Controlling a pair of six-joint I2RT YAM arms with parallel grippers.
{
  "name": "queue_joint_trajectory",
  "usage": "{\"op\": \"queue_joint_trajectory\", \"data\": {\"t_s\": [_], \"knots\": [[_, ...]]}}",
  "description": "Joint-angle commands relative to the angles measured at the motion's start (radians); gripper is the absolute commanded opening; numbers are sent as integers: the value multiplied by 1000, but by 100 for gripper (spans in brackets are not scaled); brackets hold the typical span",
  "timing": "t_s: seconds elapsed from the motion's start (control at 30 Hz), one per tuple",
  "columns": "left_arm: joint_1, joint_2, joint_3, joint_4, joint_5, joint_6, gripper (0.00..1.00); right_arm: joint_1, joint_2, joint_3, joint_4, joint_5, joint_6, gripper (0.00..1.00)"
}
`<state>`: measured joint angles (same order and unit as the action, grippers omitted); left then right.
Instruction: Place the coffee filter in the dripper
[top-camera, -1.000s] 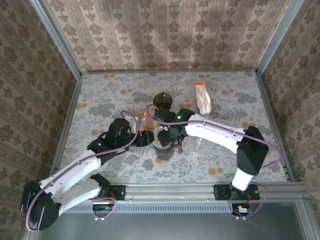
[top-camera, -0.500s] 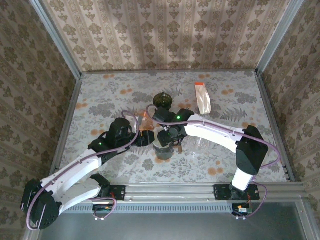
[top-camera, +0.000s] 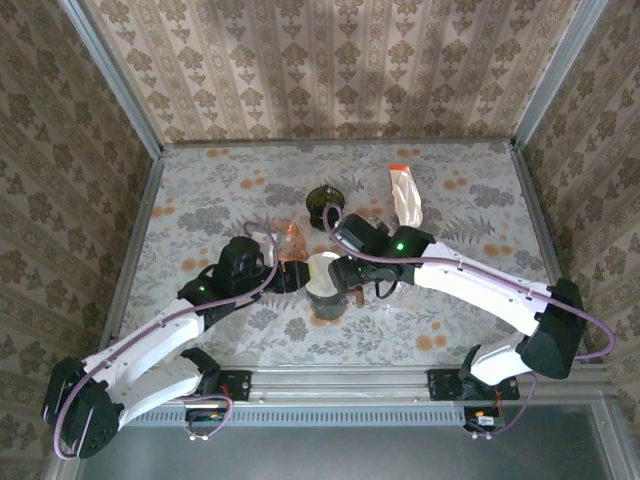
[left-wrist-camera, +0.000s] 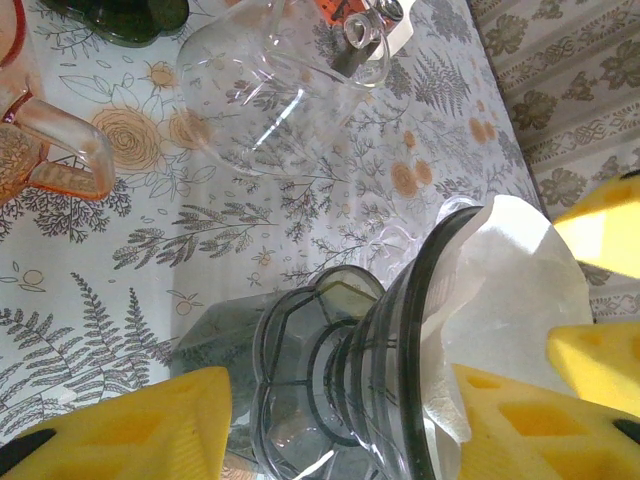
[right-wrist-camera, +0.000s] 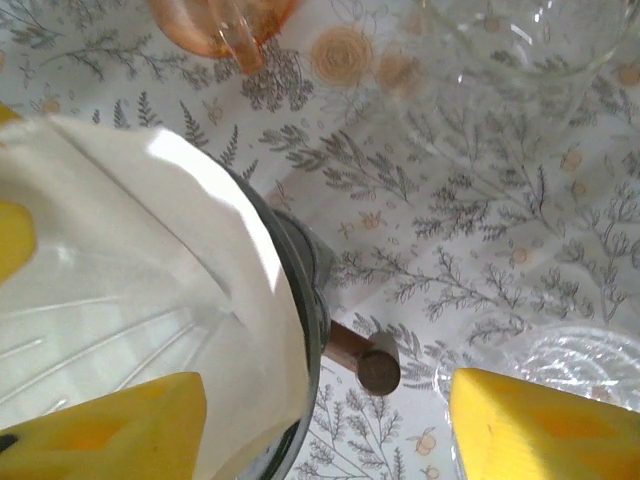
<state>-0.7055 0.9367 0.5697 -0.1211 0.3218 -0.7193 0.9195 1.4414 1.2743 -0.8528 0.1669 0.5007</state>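
Right arm has swung out to the right, and the right pincer (right-wrist-camera: 320, 425) now stands at the dripper (left-wrist-camera: 330, 380) with jaws wide apart and gripping nothing. The left pincer (left-wrist-camera: 340, 430) appears part open at the dripper's rim. The filter (right-wrist-camera: 150, 270) sits inside the dripper at mid-worktop (top-camera: 220, 190), its paper proud of the rim on one side, so placement is judged all but done, with only final seating and release left; its mouth opens upward, point down, long axis near upright.
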Motion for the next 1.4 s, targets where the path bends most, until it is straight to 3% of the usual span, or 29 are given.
{"op": "queue_joint_trajectory", "data": {"t_s": [0.0, 0.2, 0.27, 0.33, 0.5, 0.63, 0.77, 1.1, 1.37], "knots": [[2, 11, -13, 8, 11, -12, 56, 7, -16, -28, 15, 23, 16, 63], [2, 14, -11, 5, 10, -12, 56, 9, -24, -39, 40, 37, 10, 41], [2, 15, -11, 5, 10, -11, 56, 9, -22, -39, 44, 36, 11, 40], [2, 15, -11, 6, 10, -12, 56, 9, -20, -37, 45, 34, 10, 42], [2, 14, -14, 9, 10, -15, 56, 12, -44, -30, 50, 43, 16, 64], [2, 15, -14, 11, 10, -16, 56, 15, -110, -52, 62, 44, 36, 65], [1, 14, -16, 11, 10, -14, 56, 28, -138, -90, 78, 40, 52, 60], [3, 17, -18, 11, 6, -16, 56, 38, -126, -131, 89, 42, 71, 56], [-1, 13, -6, 12, 5, -19, 59, 38, -201, -115, 83, 99, 67, 69]]}}
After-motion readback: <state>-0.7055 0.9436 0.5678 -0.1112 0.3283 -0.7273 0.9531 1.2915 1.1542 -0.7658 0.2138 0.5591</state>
